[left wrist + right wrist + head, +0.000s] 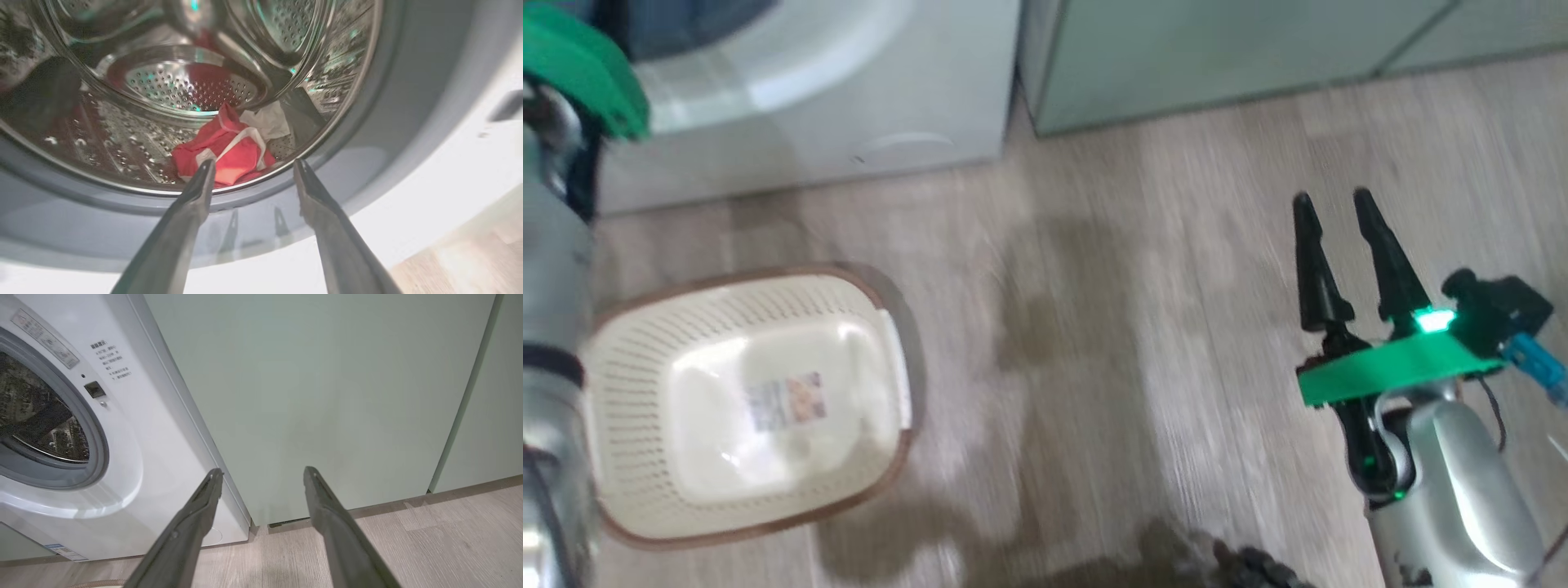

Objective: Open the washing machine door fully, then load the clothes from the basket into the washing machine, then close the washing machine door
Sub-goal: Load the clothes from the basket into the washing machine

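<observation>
Spread wide and empty: the left gripper [254, 163] and the right gripper [1333, 200]
The left arm [556, 327] stretches forward along the left edge of the head view; the right arm [1454, 474] is low at the right, its two fingers pointing up the view

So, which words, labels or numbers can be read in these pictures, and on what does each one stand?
Nothing is legible.
Printed lines on the washing machine front: too small to read.
Grey sticker above its drum mouth: too small.
Blue sticker at its base: too small.
Label on the basket floor: blurred.
</observation>
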`<state>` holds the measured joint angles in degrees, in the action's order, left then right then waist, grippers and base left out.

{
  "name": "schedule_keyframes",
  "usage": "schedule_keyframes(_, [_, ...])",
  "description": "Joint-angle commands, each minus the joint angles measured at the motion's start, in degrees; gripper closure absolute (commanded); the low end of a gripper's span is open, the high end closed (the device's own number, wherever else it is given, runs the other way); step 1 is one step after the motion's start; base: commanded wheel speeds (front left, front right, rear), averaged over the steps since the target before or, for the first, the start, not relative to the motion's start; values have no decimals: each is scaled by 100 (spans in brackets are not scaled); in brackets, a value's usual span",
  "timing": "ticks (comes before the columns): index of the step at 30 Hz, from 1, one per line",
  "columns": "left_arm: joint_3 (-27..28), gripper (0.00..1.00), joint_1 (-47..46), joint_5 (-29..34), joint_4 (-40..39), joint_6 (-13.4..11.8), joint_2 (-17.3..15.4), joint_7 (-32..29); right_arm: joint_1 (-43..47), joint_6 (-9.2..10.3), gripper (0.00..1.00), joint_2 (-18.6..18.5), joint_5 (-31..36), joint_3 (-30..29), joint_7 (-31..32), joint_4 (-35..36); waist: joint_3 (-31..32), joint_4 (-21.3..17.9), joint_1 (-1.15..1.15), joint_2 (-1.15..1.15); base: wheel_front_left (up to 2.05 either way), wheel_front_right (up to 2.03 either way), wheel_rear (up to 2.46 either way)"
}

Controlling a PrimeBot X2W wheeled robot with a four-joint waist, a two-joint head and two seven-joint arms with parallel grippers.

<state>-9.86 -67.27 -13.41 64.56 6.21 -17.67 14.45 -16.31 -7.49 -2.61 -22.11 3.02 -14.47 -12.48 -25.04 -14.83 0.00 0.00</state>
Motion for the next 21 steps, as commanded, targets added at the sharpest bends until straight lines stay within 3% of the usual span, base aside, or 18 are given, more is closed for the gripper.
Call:
schedule_keyframes(1, [143, 0, 250, -87, -431, 24, -160, 54, 160, 0, 0, -27, 85, 19, -53, 147, 624, 401, 0, 0, 0, 0, 0])
schedule_keyframes(15, [420, 0, 3461, -340, -2850, 87, 553, 54, 1025, 0, 0, -132, 339, -138, -53, 49, 2268, 867, 0, 0, 0, 0, 0])
schedule_keyframes(21, [621, 0, 4554, -293, -3916, -34, 818, 54, 1295, 0, 0, -129, 400, -176, -53, 122, 2612, 982, 0, 0, 0, 0, 0])
